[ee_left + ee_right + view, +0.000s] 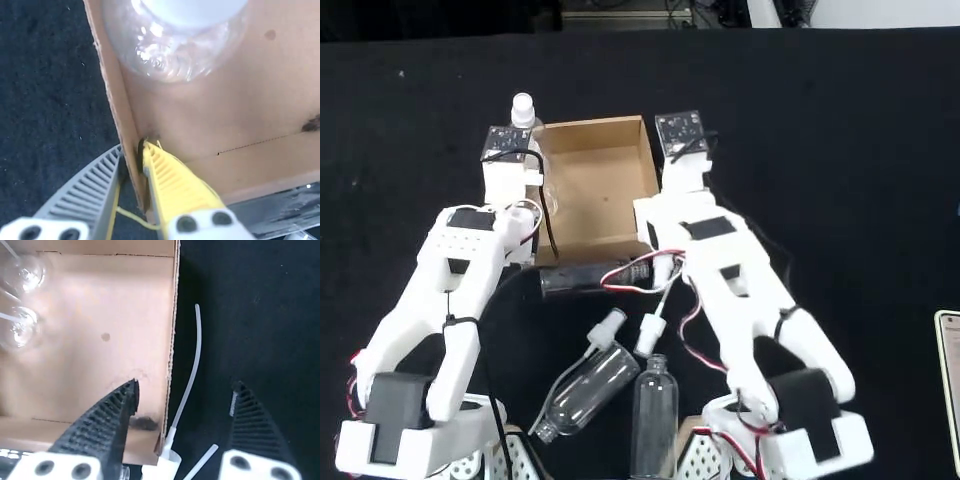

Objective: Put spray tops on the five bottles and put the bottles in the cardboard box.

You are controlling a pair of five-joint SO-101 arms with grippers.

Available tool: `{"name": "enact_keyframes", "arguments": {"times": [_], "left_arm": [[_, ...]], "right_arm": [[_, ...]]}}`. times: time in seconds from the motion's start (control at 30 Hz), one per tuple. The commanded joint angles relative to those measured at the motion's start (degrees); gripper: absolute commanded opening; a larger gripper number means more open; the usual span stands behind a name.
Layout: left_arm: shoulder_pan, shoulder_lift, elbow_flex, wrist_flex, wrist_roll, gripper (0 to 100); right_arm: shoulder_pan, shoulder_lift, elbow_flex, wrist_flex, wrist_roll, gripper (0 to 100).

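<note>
The cardboard box (610, 200) stands open between the arms. My left gripper (139, 146) is shut on its left wall (112, 85), yellow finger inside, grey finger outside. A clear bottle with a white top (182, 35) stands inside by that wall, its white top (523, 108) also seen from above. My right gripper (185, 395) is open astride the right wall (172, 315), one black finger over the box floor. A loose spray top with its dip tube (192, 360) lies outside that wall, between the fingers. Two clear bottles (20, 300) stand at the box's far side.
In front of the box a bottle (582, 278) lies on its side. Nearer the arm bases lie two topless bottles (655, 415) and two loose spray tops (651, 335). Red and black cables run under the right arm.
</note>
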Motion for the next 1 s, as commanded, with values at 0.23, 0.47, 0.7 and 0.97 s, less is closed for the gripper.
{"name": "enact_keyframes", "arguments": {"times": [0.23,0.47,0.7,0.97], "left_arm": [[0.3,-3.1,0.4,-1.0,-0.4,4],[0.3,-3.1,0.7,-1.0,-0.4,4],[0.4,-3.1,1.1,-0.4,-0.4,4],[0.5,-3.6,2.4,-0.8,-0.8,4]], "right_arm": [[2.1,4.5,-6.6,3.7,3.3,2.8],[5.1,4.5,-5.7,4.2,8.1,1.0],[6.0,0.0,-0.4,4.4,7.6,1.0],[4.7,-6.0,5.0,4.5,7.6,1.0]]}}
